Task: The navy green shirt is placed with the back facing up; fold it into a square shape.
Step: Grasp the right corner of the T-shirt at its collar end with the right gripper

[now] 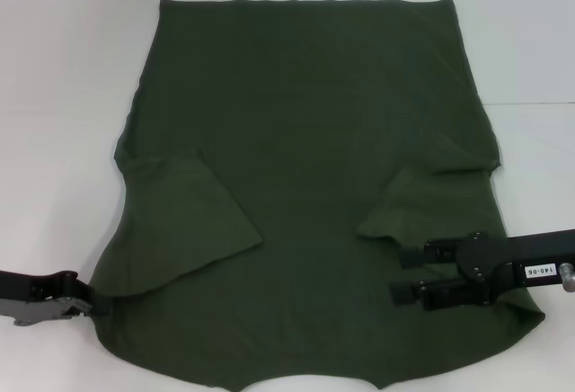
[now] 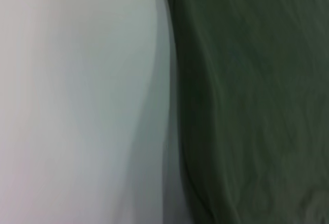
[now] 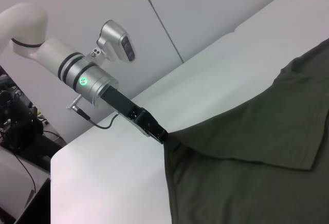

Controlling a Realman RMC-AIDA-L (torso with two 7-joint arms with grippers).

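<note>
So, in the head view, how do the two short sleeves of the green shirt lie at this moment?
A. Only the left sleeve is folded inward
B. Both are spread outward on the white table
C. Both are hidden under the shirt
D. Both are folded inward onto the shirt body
D: on the navy green shirt, the left sleeve and the right sleeve both lie as flaps on top of the body.

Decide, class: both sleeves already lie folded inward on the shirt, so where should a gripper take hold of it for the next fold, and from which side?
Probably the navy green shirt's near edge, at its outer corners. The left gripper already meets the left corner from outside; the right gripper lies over the cloth by the right sleeve. The edges there are free and flat on the table, so come in low, sideways.
</note>
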